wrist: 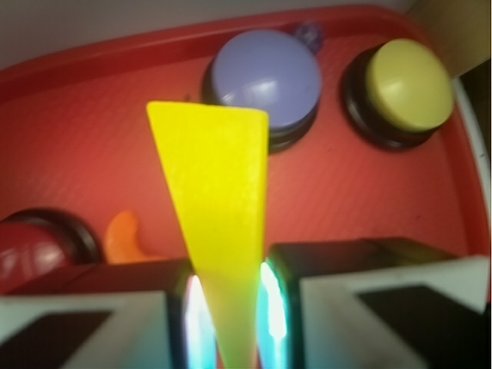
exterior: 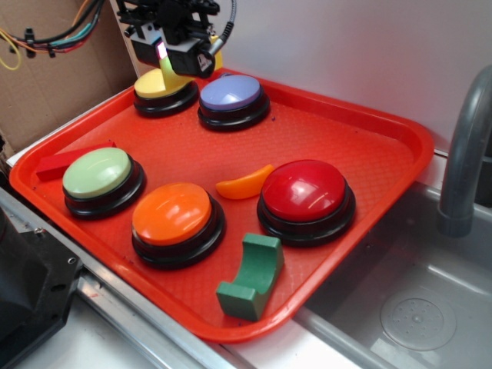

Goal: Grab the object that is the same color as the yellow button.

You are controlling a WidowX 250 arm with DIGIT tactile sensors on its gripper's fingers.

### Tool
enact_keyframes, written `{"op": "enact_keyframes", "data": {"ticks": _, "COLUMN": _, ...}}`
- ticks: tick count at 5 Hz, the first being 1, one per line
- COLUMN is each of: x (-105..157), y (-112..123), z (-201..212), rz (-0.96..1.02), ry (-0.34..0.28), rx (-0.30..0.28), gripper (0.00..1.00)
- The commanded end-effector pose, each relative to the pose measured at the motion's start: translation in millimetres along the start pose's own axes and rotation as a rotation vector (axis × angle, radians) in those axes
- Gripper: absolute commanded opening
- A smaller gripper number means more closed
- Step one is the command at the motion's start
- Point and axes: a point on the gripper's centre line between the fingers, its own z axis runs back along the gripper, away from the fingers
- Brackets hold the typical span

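Note:
The object, a yellow wedge-shaped block (wrist: 215,200), is held between my gripper's (wrist: 228,307) two fingers by its narrow end. Its broad end points away from me, above the red tray (wrist: 92,154). In the exterior view the gripper (exterior: 174,55) hangs over the tray's back left corner, shut on the wedge (exterior: 167,71), which shows just below it. The yellow button (exterior: 157,88) sits off to one side of the gripper on its black base. In the wrist view the yellow button (wrist: 407,84) is at the upper right.
On the tray (exterior: 354,138) are a purple button (exterior: 231,94), pale green button (exterior: 98,173), orange button (exterior: 172,214), red button (exterior: 304,192), an orange curved piece (exterior: 244,184), a green arch block (exterior: 252,277) and a red block (exterior: 65,160). A sink (exterior: 415,307) and faucet (exterior: 465,146) are at the right.

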Motion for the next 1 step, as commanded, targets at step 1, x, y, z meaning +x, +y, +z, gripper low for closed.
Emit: {"op": "enact_keyframes", "data": {"ticks": 1, "x": 5.0, "y": 8.7, "z": 12.1, "rz": -0.017, "ry": -0.037, "rx": -0.032, "gripper": 0.00}}
